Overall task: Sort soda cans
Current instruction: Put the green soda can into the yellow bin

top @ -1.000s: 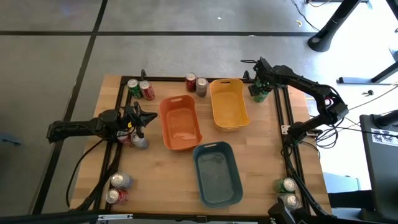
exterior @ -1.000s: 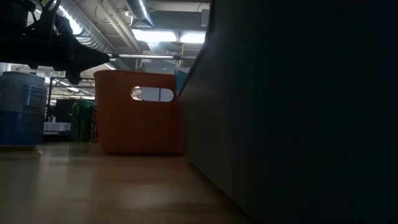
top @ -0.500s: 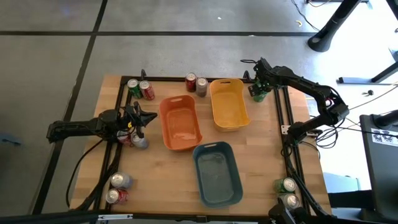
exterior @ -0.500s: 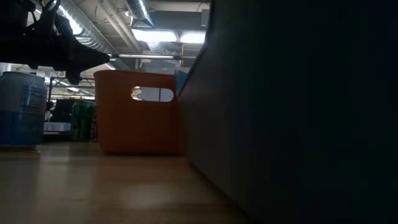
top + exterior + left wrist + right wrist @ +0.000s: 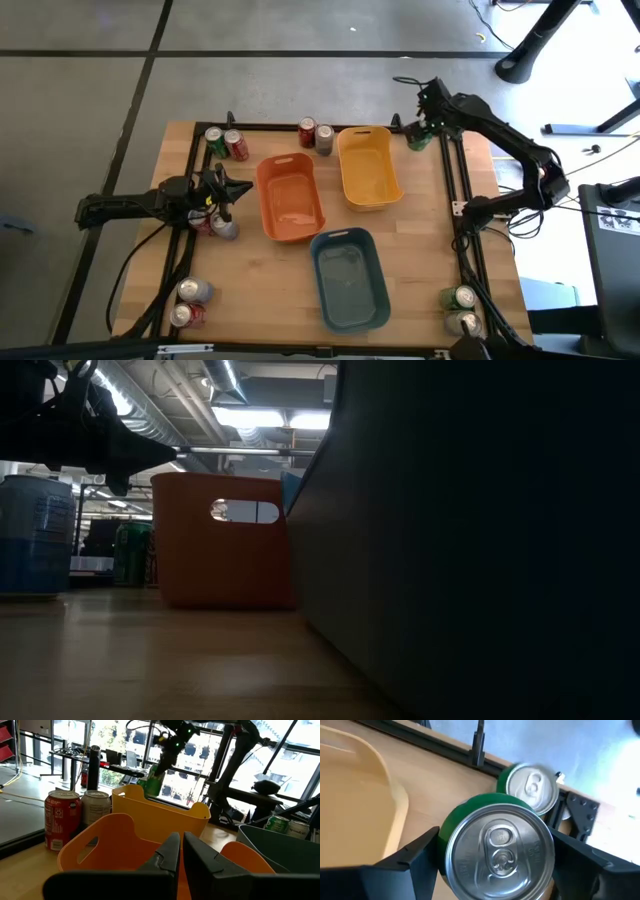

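My right gripper (image 5: pixel 420 133) is over the table's far right corner, beside the yellow bin (image 5: pixel 368 170), and is shut on a green soda can (image 5: pixel 495 845) with a silver top. A second green can (image 5: pixel 532 787) stands on the table below it. My left gripper (image 5: pixel 181 845) waits shut and level at the table's left side, pointing toward the orange bin (image 5: pixel 290 198), with a silver can (image 5: pixel 224 229) on the table just beside it. My right gripper pinches the green can between its two fingers (image 5: pixel 415 857), one on each opposite side of the body (image 5: pixel 445 832) just below the top rim. The fingers slant down from above. The can is lifted clear of the table, roughly upright, top facing the wrist.
A blue-grey bin (image 5: pixel 349 280) lies toward the near edge. Cans stand in pairs at the far left (image 5: pixel 226 143), far middle (image 5: pixel 315 134), near left (image 5: pixel 188 302) and near right (image 5: pixel 462 308). A black frame rail (image 5: pixel 447 180) runs along the table's right side.
My right gripper has risen at the far right corner with the green can between its fingers; the can now hangs clear of the table, while the second green can has stayed where it was.
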You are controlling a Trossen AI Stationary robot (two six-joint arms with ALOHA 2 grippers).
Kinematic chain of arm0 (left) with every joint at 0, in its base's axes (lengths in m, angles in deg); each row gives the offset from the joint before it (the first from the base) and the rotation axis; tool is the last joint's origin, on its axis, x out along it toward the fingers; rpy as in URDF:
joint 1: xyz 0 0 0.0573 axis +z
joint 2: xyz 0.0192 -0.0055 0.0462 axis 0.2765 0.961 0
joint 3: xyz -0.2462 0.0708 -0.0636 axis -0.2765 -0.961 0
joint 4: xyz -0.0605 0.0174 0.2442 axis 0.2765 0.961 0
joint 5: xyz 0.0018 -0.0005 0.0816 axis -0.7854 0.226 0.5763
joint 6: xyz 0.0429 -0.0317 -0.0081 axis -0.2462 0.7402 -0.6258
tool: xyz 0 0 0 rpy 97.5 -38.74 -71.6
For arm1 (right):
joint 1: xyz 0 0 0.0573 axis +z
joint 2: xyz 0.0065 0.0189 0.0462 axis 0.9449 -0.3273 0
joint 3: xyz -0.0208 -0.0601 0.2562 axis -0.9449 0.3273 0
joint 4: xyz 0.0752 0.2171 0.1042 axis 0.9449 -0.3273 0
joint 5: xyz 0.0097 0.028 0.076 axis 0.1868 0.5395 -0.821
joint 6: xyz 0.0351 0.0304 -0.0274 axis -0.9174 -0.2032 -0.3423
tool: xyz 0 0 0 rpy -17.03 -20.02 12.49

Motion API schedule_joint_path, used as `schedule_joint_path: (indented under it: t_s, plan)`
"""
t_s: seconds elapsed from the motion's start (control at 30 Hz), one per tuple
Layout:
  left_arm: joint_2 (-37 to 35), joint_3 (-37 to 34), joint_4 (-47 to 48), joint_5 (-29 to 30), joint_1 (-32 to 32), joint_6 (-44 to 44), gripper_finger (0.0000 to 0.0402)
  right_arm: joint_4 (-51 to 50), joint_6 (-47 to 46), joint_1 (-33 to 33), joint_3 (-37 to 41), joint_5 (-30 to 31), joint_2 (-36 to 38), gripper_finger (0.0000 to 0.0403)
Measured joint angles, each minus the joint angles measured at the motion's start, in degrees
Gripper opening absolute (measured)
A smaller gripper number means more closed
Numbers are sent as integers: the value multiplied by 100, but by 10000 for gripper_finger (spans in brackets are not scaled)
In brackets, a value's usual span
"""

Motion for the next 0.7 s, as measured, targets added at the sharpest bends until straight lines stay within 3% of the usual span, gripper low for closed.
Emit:
schedule_joint_path:
  t_s: [0.37, 0.7]
  plan:
    - [-2, -2, 0, 0, 0, -33, 15, 76, 18, 1077, -674, 15, 11, 297]
    - [0, -1, 0, 0, 0, -31, 15, 777, 25, 2139, -706, 24, -304, 297]
